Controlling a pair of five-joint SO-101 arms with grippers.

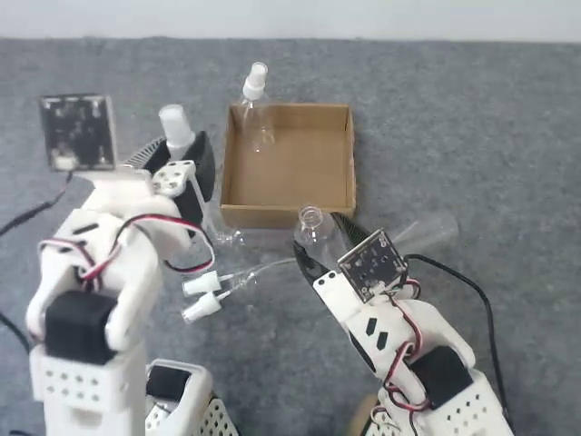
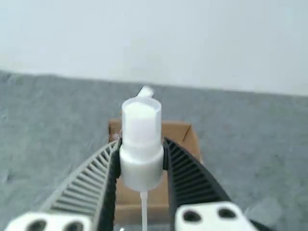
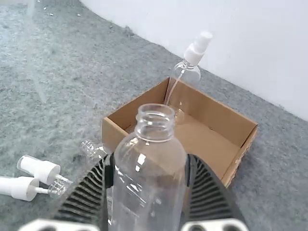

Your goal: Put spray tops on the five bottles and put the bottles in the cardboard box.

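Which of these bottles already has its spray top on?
The capped bottle upright in the cardboard box's far corner; the held bottle in the right gripper has an open neck.

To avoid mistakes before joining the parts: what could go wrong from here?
The thin tube under the white plastic spray top in the left gripper may miss the neck of the clear plastic bottle in the right gripper. The capped bottle standing in the brown cardboard box could be knocked over.
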